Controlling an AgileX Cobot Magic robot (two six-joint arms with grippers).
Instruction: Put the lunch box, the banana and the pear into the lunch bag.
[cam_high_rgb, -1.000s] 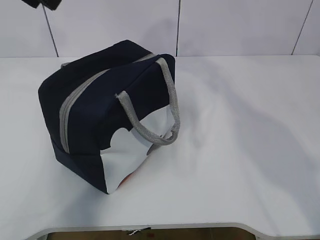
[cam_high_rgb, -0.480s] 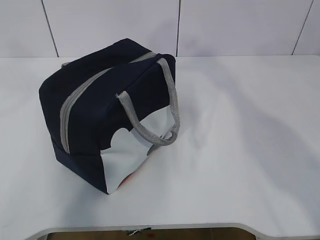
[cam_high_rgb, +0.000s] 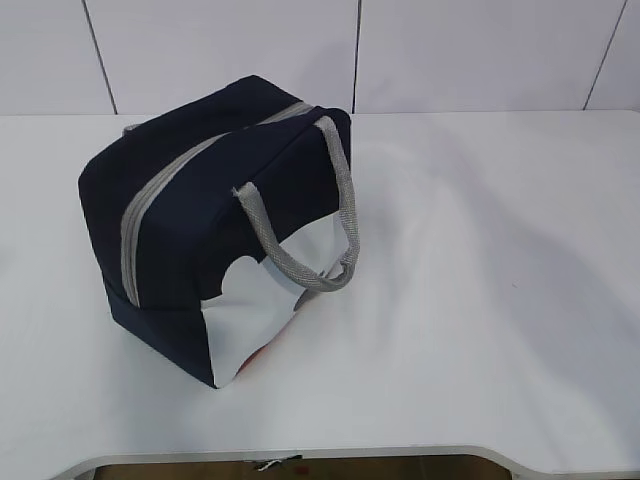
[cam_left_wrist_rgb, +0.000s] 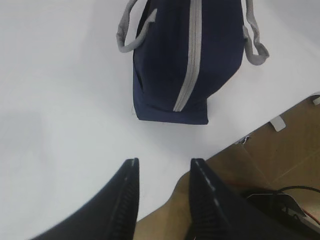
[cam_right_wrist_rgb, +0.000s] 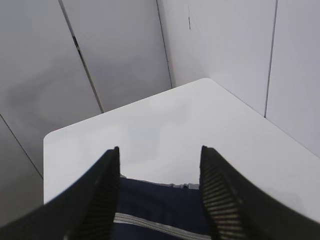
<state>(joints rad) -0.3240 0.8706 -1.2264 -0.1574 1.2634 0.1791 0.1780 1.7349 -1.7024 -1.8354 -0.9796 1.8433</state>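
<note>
From outside, the lunch bag (cam_high_rgb: 215, 225) stands zipped on the table (cam_high_rgb: 480, 300) with no food visible; the left gripper (cam_left_wrist_rgb: 162, 167), spread and empty, hangs beyond the bag's end, the right gripper (cam_right_wrist_rgb: 160, 155), likewise spread, above it, so retreat clear of its handles

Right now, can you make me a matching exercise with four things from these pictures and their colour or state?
Things:
1. lunch bag body
2. zipper
3. left gripper
4. table

Descriptions:
a. open, holding nothing
b. white
c. grey, closed along the top
d. navy blue

Pairs: 1-d, 2-c, 3-a, 4-b
</note>
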